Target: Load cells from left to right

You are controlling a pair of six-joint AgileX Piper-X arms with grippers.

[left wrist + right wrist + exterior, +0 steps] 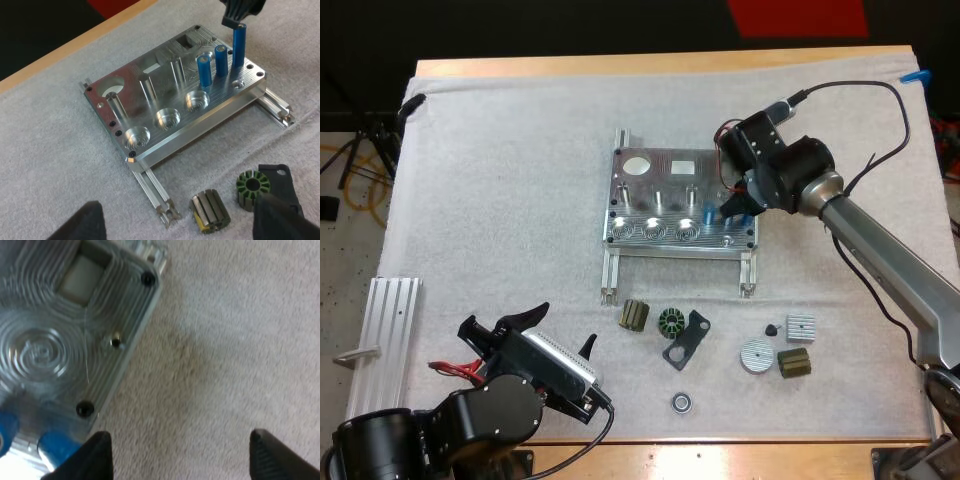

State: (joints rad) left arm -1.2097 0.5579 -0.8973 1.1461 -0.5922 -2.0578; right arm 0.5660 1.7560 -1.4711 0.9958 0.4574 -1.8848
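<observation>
1. Wooden table, covered by the white mat.
2. Right arm, reaching in over the fixture's right end. Right gripper: fingers spread wide with nothing between them, above the fixture's corner and the bare mat just beside it. In the left wrist view it sits at the top of the tallest blue cylinder; contact cannot be told.
3. Left arm, at the near left of the mat, well apart from the fixture. Left gripper: fingers apart, holding nothing, pointed toward the fixture and the near loose parts.
4. Metal fixture, mid-mat, on 2 rails. 3 round pockets along its near edge, all empty.
5. Ribbed aluminium rail, at the mat's left edge.
6. Blue cylinders, 3, upright in a row at the fixture's right end: two short, one taller.
7. Loose parts on the mat, near side of the fixture:
 - black bracket, touching the green stator
 - dark slotted rotor, just beside the stator
 - round silver disc
 - square finned silver block
 - olive slotted piece
 - bearing ring, nearest the table's front edge
 - small black cone
</observation>
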